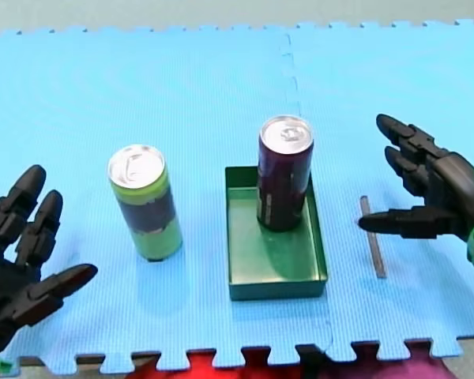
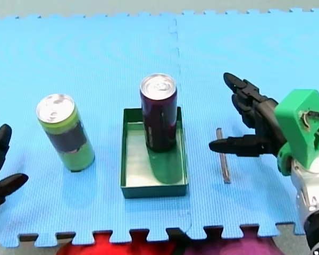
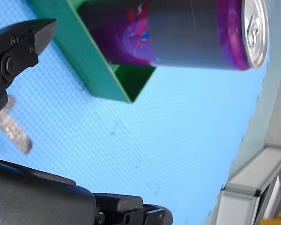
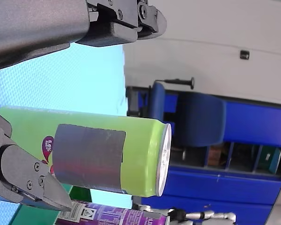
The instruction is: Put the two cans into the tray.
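A purple can (image 1: 284, 174) stands upright in the far end of the green tray (image 1: 275, 272). A green can (image 1: 145, 202) with a dark band stands upright on the blue mat, left of the tray. My left hand (image 1: 24, 260) hovers at the near left, apart from the green can and holding nothing. My right hand (image 1: 415, 189) is right of the tray, apart from the purple can, holding nothing. The first wrist view shows the purple can (image 3: 187, 35) in the tray corner (image 3: 98, 79). The second wrist view shows the green can (image 4: 89, 157) close by.
A thin grey strip (image 1: 372, 237) lies on the mat below my right hand. The blue foam mat (image 1: 182, 87) has a jigsaw front edge near me. Open mat lies behind both cans.
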`<state>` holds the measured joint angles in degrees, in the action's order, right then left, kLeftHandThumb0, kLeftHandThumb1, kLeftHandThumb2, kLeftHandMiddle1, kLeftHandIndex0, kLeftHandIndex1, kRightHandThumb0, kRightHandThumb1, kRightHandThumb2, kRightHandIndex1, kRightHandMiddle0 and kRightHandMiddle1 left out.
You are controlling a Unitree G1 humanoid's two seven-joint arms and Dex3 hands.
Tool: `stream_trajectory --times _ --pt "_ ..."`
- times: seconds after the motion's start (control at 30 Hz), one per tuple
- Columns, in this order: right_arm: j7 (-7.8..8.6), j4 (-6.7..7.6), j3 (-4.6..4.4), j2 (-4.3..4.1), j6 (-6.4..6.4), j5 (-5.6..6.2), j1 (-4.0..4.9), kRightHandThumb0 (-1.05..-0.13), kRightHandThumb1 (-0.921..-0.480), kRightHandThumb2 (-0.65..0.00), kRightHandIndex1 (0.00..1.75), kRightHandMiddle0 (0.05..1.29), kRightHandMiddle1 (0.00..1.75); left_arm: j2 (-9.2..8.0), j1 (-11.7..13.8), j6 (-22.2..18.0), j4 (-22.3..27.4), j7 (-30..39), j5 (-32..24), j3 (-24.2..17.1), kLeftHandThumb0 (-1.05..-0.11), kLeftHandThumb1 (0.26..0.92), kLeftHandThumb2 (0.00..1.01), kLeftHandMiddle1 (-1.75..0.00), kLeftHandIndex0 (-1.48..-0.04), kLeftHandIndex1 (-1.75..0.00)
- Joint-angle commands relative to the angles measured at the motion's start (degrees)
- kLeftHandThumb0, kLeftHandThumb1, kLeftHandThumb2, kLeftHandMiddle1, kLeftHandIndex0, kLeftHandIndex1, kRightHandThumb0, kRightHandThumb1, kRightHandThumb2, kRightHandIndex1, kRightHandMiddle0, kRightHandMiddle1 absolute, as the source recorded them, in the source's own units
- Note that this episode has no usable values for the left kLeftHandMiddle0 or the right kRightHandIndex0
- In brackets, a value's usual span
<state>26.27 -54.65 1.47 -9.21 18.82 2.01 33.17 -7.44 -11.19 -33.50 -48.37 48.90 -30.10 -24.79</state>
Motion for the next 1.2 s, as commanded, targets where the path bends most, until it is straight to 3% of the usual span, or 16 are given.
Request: stream_trajectory --times 0.0,0.07,0.23,0.4,0.6,0.83,0.97,1.17 --pt "0.35 -0.47 0.83 -0.65 0.49 0.75 -0.49 -0.583 -0.611 0.000 0.00 0.09 0.00 -0.20 0.25 -0.32 0.27 -0.18 0.18 -0.01 -1.048 0.642 0.00 0.00 -0.26 0.00" --pt "0.63 -0.30 1.58 -0.89 0.76 1.48 -0.94 -0.527 -0.606 -0.001 0.00 0.09 0.00 -0.16 0.35 -0.48 0.32 -0.44 0.33 0.02 -1.048 0.644 0.00 0.00 -0.26 0.00" --pt "0.83 -0.18 2.94 -1.98 2.37 2.48 -2.34 -0.482 -0.607 -0.002 0.00 0.09 0.00 -0.14 0.63 -0.66 0.67 -1.05 0.62 0.10 -1.048 0.647 0.00 0.00 -0.26 0.00" --pt "0.71 -1.82 3.79 -3.03 4.26 2.55 -2.91 -0.471 -0.611 -0.002 0.01 0.09 0.00 -0.41 0.67 -0.37 0.65 -0.96 0.40 -0.03 -1.048 0.649 0.00 0.00 -0.26 0.00" --pt "1.81 -3.10 4.75 -3.68 5.35 3.19 -3.31 -0.466 -0.610 0.000 0.02 0.09 0.00 -0.63 0.47 -0.33 0.33 -1.11 0.46 -0.13 -1.048 0.650 0.00 0.00 -0.26 0.00" --pt "3.65 -3.35 5.96 -4.57 6.05 4.45 -5.33 -0.450 -0.607 0.000 0.02 0.10 0.00 -0.81 0.33 -0.12 0.33 -1.64 0.54 -0.17 -1.048 0.653 0.00 0.00 -0.26 0.00" --pt "4.50 -3.68 6.88 -4.89 6.54 5.39 -6.35 -0.465 -0.608 -0.001 0.04 0.10 0.00 -1.09 0.22 -1.33 0.19 -3.01 1.82 0.17 -1.048 0.657 0.00 0.00 -0.26 0.00" --pt "3.69 -3.40 6.72 -5.23 7.67 4.59 -7.48 -0.572 -0.635 -0.007 0.04 0.11 0.01 -1.67 -0.64 -5.73 -1.72 -4.76 4.66 0.90 -1.048 0.672 0.01 -0.01 -0.27 0.00"
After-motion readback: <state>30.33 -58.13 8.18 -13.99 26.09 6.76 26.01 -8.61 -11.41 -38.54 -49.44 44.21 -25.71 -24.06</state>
